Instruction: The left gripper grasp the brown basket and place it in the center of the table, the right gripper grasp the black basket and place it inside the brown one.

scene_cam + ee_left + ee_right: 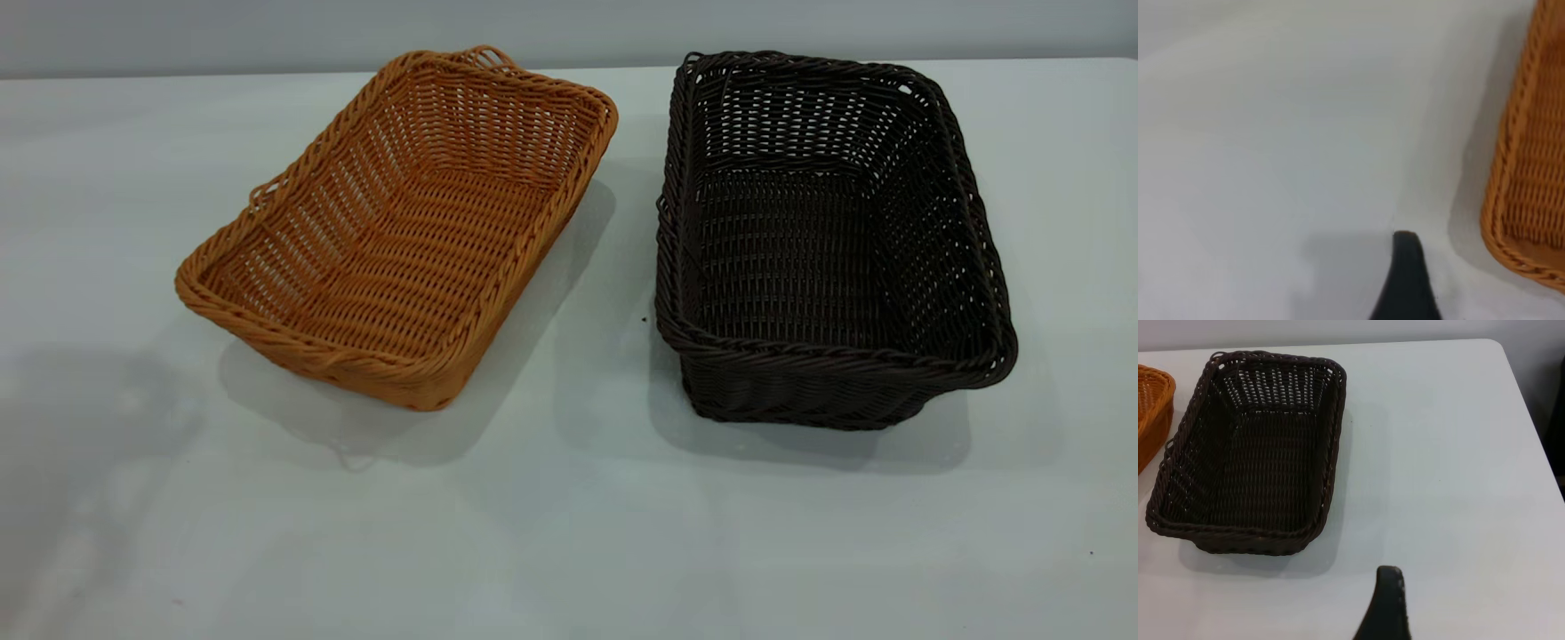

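Nothing is done yet. The brown basket (400, 231) sits left of the frame's middle on the table (569, 533), and the black basket (827, 240) at right, apart. Both are empty and untouched. Both grippers' fingers are open.

Two rectangular woven wicker baskets with braided rims stand on one large plain white-grey table (569, 551): one orange-tan basket (400, 231) and one very dark brown-black basket (827, 240), while each wrist view shows one dark finger.
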`<state>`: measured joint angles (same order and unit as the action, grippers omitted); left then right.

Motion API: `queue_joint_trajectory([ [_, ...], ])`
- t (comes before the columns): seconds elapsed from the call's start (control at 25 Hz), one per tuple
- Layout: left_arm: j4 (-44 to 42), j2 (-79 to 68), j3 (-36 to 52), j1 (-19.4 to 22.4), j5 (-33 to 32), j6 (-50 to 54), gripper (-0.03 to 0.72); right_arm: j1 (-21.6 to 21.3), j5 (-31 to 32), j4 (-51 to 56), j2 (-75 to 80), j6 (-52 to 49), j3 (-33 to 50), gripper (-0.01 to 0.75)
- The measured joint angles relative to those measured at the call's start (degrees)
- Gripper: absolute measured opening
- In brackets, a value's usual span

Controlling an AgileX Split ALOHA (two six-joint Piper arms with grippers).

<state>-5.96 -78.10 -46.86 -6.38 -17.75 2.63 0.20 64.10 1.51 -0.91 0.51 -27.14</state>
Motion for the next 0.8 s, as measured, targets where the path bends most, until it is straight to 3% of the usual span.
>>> queue_joint_trajectory([
  [0.2, 0.0, -13.0, -7.5, -3.0, 0.8, -1.5, 0.517, 0.0, 0.0, 0.1, 0.0, 0.0, 0.0, 0.582],
  [0.8, 0.0, -39.9, -27.1, -4.9, 1.6, -5.5, 0.517, 0.0, 0.0, 0.1, 0.0, 0.0, 0.0, 0.582],
])
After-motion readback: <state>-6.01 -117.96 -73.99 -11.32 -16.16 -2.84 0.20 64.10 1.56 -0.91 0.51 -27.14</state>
